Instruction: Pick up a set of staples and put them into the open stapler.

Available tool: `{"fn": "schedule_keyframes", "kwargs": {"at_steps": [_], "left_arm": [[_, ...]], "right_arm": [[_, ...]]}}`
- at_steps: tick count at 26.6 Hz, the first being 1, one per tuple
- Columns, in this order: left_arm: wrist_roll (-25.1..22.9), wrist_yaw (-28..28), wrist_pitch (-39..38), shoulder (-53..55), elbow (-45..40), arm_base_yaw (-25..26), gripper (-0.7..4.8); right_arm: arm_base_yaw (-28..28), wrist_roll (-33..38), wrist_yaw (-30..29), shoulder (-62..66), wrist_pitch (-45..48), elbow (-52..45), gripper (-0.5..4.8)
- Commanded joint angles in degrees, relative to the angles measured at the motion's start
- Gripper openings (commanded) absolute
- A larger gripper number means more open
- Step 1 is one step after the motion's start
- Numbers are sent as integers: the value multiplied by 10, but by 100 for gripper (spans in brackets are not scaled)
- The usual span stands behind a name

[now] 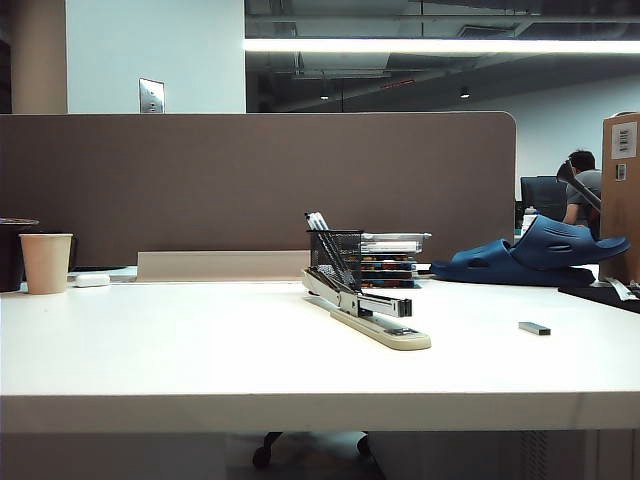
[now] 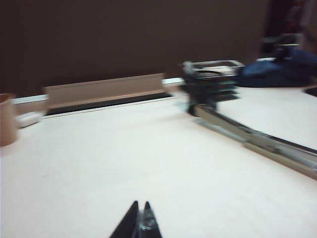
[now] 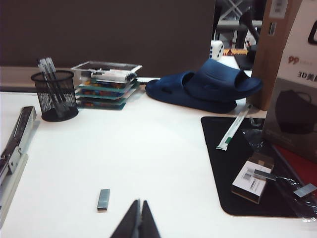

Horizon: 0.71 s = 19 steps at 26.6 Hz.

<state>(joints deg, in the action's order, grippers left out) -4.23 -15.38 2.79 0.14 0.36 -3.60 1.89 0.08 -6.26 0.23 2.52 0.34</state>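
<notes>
The stapler (image 1: 365, 310) lies open in the middle of the white table, with its beige base flat and its grey arm raised toward the pen holder. It also shows blurred in the left wrist view (image 2: 257, 141) and at the edge of the right wrist view (image 3: 15, 148). The set of staples (image 1: 535, 328), a small dark grey bar, lies on the table to the stapler's right. My right gripper (image 3: 139, 202) is shut and empty, high above the table, still short of the staples (image 3: 103, 199). My left gripper (image 2: 140, 204) is shut and empty over bare table, well short of the stapler. Neither gripper shows in the exterior view.
A black mesh pen holder (image 1: 335, 258) and a stack of flat boxes (image 1: 390, 260) stand behind the stapler. Blue slippers (image 1: 540, 255) lie at the back right. A black mat (image 3: 247, 163) with a small box, a cardboard box (image 3: 292, 74) and a paper cup (image 1: 46, 262) ring the table.
</notes>
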Motion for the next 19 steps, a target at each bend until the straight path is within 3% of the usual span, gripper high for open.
{"fn": "schedule_keyframes", "kwargs": {"at_steps": [1,8,15,19], "left_arm": [[2,-53,7,0,2,1,-6],[18,-171,5,0,2,1,-6],[80,-246,-16,0,2,1,-6],[79,-285,-42,0,2,1,-6]], "right_arm": [[-1,3,-3,-3,5,12,-5],[-1,12,-15,-3,-55,59,-5],[-1,21,-18,-2,-149,118,-6],[-1,45,-19,-2,-216,156,-5]]}}
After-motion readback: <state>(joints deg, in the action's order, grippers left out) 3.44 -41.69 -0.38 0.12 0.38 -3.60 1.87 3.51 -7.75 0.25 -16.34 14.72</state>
